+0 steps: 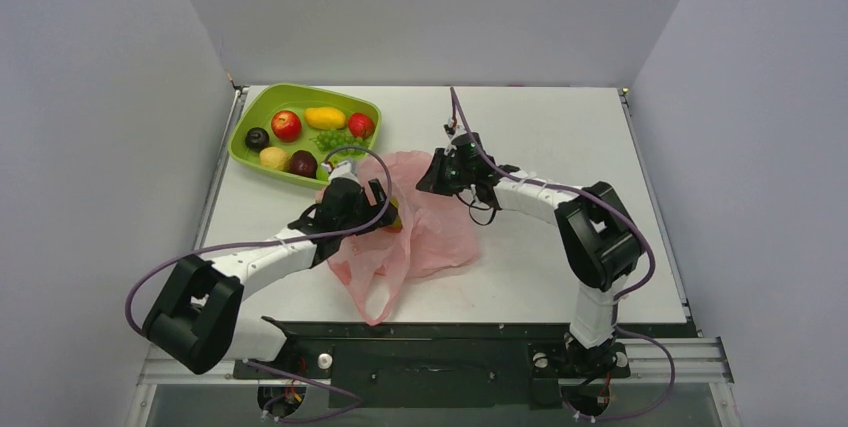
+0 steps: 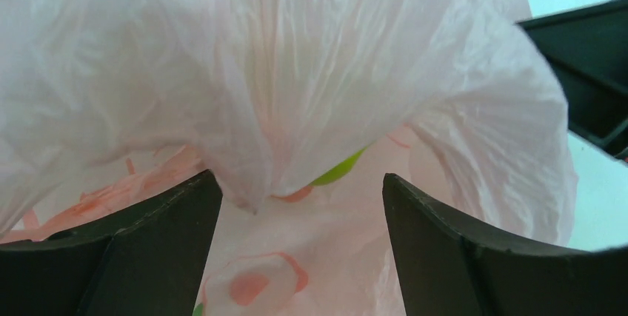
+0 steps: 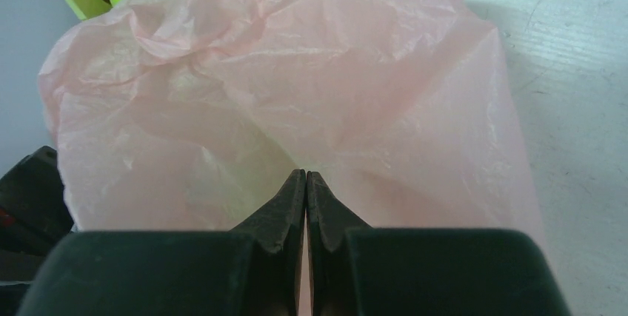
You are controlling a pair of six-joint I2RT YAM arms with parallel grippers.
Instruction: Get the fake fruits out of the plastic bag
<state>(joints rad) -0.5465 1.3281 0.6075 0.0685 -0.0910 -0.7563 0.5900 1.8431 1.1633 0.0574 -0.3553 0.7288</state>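
A: How is the left gripper (image 1: 378, 209) found?
B: It is seen opened wide at the mouth of the plastic bag (image 1: 435, 237). In the left wrist view its fingers (image 2: 148, 249) are set far apart. Only loose pink film is hung between them, and nothing is clamped. A yellow-green sliver (image 2: 337, 172) is glimpsed behind the film, but what it is cannot be told

A: And the right gripper (image 1: 433, 179)?
B: It is closed fully on the bag's far right edge. In the right wrist view its fingertips (image 3: 292, 197) are pressed together, with a fold of the film pinched between them

A: Where is the bag laid?
B: It is spread on the middle of the table (image 1: 570, 137), between the two arms. A loop handle (image 1: 375, 297) is trailed toward the near edge, and the far left part is placed just beside the lime-green tray (image 1: 285, 99)

A: And the fruits?
B: In the tray a red apple (image 1: 286, 125), a second red apple (image 1: 361, 125), a plum (image 1: 257, 138), a lemon (image 1: 274, 158) and a dark red fruit (image 1: 303, 163) are seen. A mango (image 1: 325, 117) and grapes (image 1: 335, 139) are set among them. A small yellow and red patch (image 1: 393, 217) is seen at the left gripper, within the bag's mouth, but it cannot be identified
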